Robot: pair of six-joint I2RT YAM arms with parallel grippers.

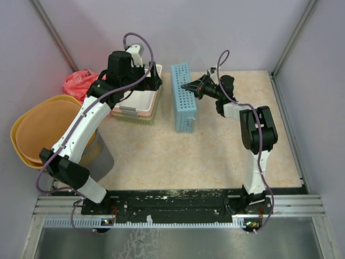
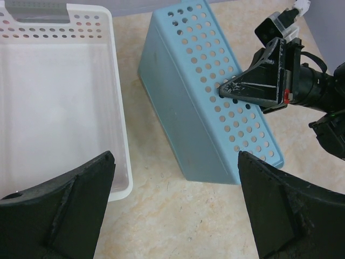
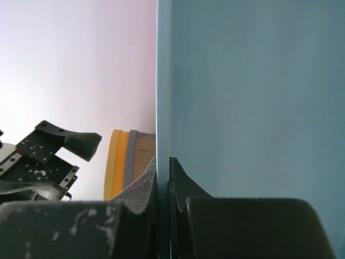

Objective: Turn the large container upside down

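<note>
The large light-blue perforated container (image 1: 182,100) stands tipped on its long side on the table, its solid base facing left in the left wrist view (image 2: 180,108). My right gripper (image 1: 187,86) is shut on the container's upper wall; the right wrist view shows the thin blue wall (image 3: 253,97) pinched between the two fingertips (image 3: 186,186). That gripper also shows in the left wrist view (image 2: 222,90). My left gripper (image 2: 175,162) is open and empty, hovering over the white basket's right side, touching neither it nor the container.
The white basket (image 1: 141,100) sits stacked in pink and green baskets left of the container. Yellow basins (image 1: 40,129) rest on a grey bin (image 1: 103,157) at far left, a red bag (image 1: 78,83) behind. Walls enclose the table.
</note>
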